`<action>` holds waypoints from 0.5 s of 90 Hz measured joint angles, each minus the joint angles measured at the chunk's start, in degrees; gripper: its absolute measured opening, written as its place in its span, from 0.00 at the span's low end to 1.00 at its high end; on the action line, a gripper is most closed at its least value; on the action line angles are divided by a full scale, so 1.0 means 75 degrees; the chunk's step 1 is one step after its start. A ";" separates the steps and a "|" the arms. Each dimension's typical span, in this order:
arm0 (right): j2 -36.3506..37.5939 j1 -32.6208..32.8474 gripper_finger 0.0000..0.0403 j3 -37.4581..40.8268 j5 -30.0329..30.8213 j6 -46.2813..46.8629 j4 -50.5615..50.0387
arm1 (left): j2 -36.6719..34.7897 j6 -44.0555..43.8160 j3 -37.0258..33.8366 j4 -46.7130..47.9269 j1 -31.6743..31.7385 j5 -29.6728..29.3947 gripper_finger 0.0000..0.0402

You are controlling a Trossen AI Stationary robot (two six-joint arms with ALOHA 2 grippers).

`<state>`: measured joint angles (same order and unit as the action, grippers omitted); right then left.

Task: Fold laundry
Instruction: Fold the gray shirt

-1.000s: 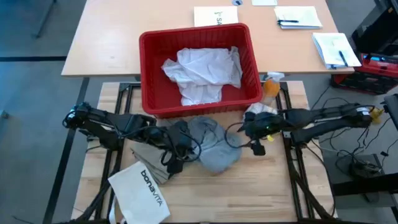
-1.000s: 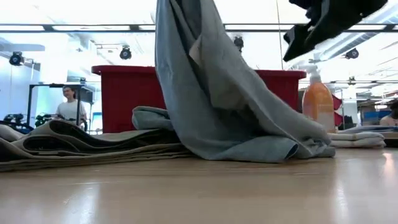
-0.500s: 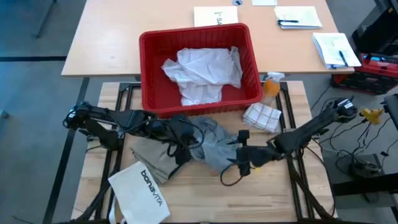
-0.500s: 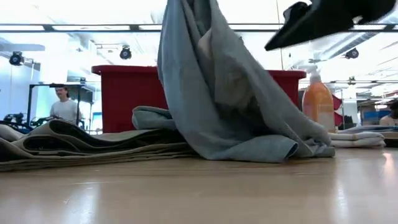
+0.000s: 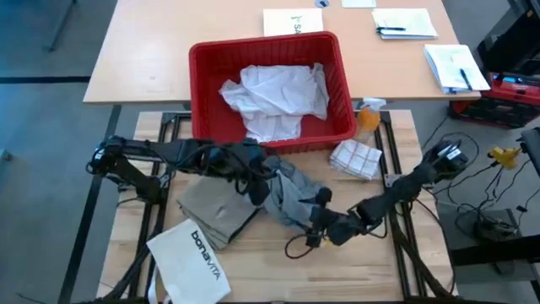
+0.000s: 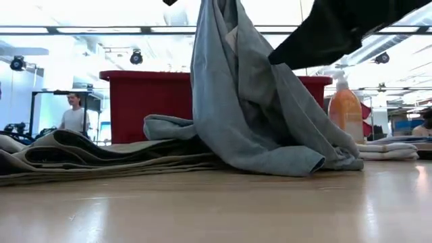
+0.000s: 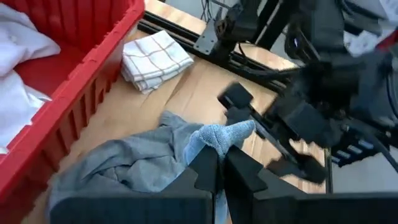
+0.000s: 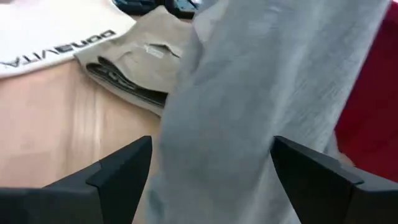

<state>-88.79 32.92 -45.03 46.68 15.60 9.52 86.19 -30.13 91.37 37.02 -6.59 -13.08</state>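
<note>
From above, the left gripper (image 5: pixel 256 187) pinches the grey T-shirt (image 5: pixel 291 201) just in front of the red basket (image 5: pixel 342 76), which holds the white shirt (image 5: pixel 274 97); the right gripper (image 5: pixel 319 228) sits low at the T-shirt's near edge, and the khaki-tan piece (image 5: pixel 211 211) lies folded beside the white bonavita bag (image 5: pixel 192 260). At table height, the T-shirt (image 6: pixel 250 101) hangs lifted in a tall drape, its hem resting on the table. The left wrist view shows the fingers (image 7: pixel 205 174) clenched on a bunched fold. In the right wrist view the fingers (image 8: pixel 124 165) stand spread apart, the grey cloth between them.
</note>
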 joint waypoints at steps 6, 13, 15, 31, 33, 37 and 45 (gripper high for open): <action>-0.0097 0.0123 0.77 -0.0158 0.0421 -0.0066 0.0031 | 0.0000 -0.0101 0.0003 -0.0015 0.0122 -0.0169 0.00; -0.0190 0.0158 0.77 -0.0326 0.0862 -0.0276 0.0051 | 0.0000 -0.0120 0.0003 -0.0087 0.0271 -0.0254 0.00; -0.0240 0.0155 0.77 -0.0364 0.0982 -0.0352 0.0061 | 0.0000 -0.0107 0.0003 -0.0147 0.0303 -0.0247 0.00; -0.0582 0.0068 0.76 -0.0691 0.2198 -0.0915 0.0005 | -0.0003 0.0069 0.0003 -0.0603 0.0374 -0.0122 0.00; -0.0621 0.0057 0.75 -0.0763 0.2357 -0.1101 0.0008 | -0.0003 0.0071 0.0003 -0.0595 0.0385 -0.0116 0.00; -0.0699 0.0048 0.74 -0.0916 0.2621 -0.1589 0.0008 | -0.0003 0.0072 0.0003 -0.0547 0.0402 -0.0114 0.00; -0.0785 0.0059 0.71 -0.1189 0.2899 -0.2478 -0.0023 | 0.0032 0.0075 0.0003 -0.0511 0.0491 -0.0117 0.00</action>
<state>-94.68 33.36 -53.95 68.43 -2.98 9.35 86.43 -29.56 91.39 33.19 -2.90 -13.96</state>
